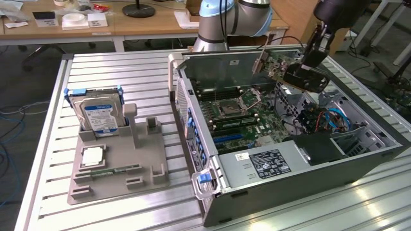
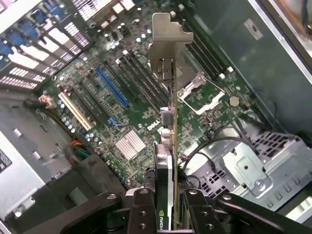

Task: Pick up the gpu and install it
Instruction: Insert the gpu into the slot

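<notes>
The gpu (image 1: 275,66) hangs in the air over the far right part of the open computer case (image 1: 301,178), its silvery end bracket (image 1: 259,61) pointing toward the case's back wall. My gripper (image 1: 305,73) is shut on it. In the wrist view the gpu (image 2: 167,146) shows edge-on, clamped between my two fingers (image 2: 141,212), with my gripper (image 2: 168,217) straddling the card and the bracket (image 2: 168,39) at its far end. Below it lies the green motherboard (image 2: 146,105) with its blue slot (image 2: 112,87) and black slots; the card is well above them and touches nothing.
On the exterior view's left, a grey fixture (image 1: 144,166) holds a silver hard drive (image 1: 97,114), a processor (image 1: 93,156) and a green memory stick (image 1: 119,171). The case walls, drive cage (image 1: 321,147) and cables (image 1: 324,118) surround the motherboard (image 1: 234,113). The arm's base (image 1: 215,29) stands behind the case.
</notes>
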Tool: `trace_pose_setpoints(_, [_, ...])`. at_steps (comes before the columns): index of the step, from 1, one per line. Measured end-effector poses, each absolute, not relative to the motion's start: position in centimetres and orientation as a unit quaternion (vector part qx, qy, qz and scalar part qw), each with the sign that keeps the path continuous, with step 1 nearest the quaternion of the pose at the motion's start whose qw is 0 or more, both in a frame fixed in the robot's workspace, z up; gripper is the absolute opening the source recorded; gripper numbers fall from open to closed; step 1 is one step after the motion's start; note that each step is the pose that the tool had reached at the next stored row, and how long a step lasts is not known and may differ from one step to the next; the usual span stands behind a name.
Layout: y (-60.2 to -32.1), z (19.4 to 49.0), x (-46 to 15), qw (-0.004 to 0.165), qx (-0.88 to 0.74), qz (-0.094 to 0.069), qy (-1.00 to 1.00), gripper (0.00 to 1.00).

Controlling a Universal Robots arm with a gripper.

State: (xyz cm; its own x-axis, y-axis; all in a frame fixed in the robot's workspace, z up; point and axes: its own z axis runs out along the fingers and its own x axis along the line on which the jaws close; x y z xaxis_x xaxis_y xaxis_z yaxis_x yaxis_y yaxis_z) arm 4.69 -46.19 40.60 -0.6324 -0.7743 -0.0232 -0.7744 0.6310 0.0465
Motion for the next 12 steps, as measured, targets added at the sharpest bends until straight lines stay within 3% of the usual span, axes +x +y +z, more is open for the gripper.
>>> trace_pose_setpoints(12, [-46.19, 40.59, 4.69, -0.001, -0.475, 0.026, 0.88, 0.27])
